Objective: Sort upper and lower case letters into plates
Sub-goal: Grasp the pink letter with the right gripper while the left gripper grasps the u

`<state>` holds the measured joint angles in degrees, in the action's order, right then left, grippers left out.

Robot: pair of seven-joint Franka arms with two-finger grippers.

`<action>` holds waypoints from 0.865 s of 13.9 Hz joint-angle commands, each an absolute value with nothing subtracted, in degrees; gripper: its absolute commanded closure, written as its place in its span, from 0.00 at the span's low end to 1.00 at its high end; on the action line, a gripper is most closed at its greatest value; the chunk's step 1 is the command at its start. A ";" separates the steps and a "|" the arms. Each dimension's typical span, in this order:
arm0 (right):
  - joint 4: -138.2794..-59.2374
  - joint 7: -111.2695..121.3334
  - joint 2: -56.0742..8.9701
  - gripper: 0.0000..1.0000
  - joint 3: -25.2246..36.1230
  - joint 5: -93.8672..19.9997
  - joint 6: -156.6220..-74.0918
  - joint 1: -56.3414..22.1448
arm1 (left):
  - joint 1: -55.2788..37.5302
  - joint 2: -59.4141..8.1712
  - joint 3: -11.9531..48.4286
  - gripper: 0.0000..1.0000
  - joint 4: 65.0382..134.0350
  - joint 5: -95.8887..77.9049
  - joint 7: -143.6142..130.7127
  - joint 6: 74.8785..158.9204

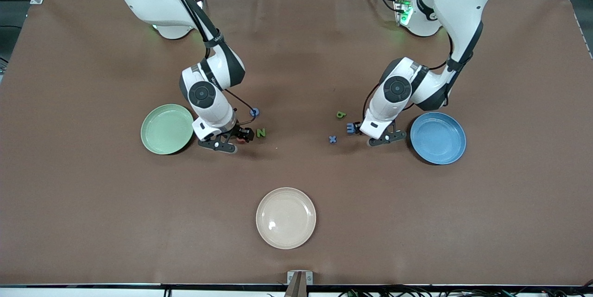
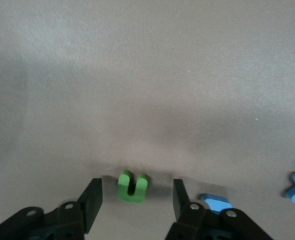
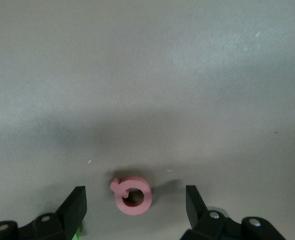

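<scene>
In the front view both tools are down at the bench: the right tool (image 1: pixel 234 142) just beside the green plate (image 1: pixel 167 129), with N (image 1: pixel 261 133) and G (image 1: pixel 254 112) close by, and the left tool (image 1: pixel 381 138) just beside the blue plate (image 1: pixel 438 138), with m (image 1: pixel 352 127) against it, x (image 1: pixel 332 139) and b (image 1: pixel 341 114) near. Both plates look empty, so sorting seems barely begun. In the left wrist view the left tool (image 2: pixel 137 197) stands spread around green n (image 2: pixel 133 187), touching neither side; m (image 2: pixel 216 203) lies just outside one finger (image 2: pixel 181 196), so a closing finger may nudge it, or n, sitting off-centre, may twist and pop out. In the right wrist view the right tool (image 3: pixel 136 202) is spread wide around pink Q (image 3: pixel 132 194), apart from both fingers. Q is flat and low, so fingers closing too high may slide over it, or its round edge may squirt free.
</scene>
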<state>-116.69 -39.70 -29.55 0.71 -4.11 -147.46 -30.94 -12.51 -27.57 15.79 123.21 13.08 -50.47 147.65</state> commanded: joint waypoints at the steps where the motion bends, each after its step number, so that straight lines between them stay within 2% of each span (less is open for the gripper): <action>1: -117.33 -41.57 -30.06 0.20 1.14 -2.99 -148.53 -31.82 | -12.48 -28.83 15.56 0.42 122.34 16.26 -52.73 148.27; 4: -117.33 -41.48 -30.50 0.32 1.23 -2.99 -149.41 -31.90 | -12.48 -28.92 15.56 0.57 122.26 16.26 -53.17 148.89; 7: -117.25 -41.48 -30.50 0.46 1.14 -2.99 -149.41 -31.82 | -12.66 -28.92 15.64 0.76 122.17 16.26 -56.85 148.89; 9: -117.25 -41.48 -30.76 0.57 1.14 -2.99 -149.41 -31.82 | -12.74 -28.74 15.64 0.83 121.73 16.35 -60.01 148.89; 11: -117.25 -41.48 -30.85 0.66 1.14 -2.99 -149.41 -31.82 | -12.31 -28.13 15.73 0.85 121.73 16.52 -60.03 148.80; 12: -117.25 -41.48 -30.85 0.74 1.14 -2.99 -149.33 -31.73 | -11.87 -27.17 15.82 0.85 121.90 16.61 -59.59 148.45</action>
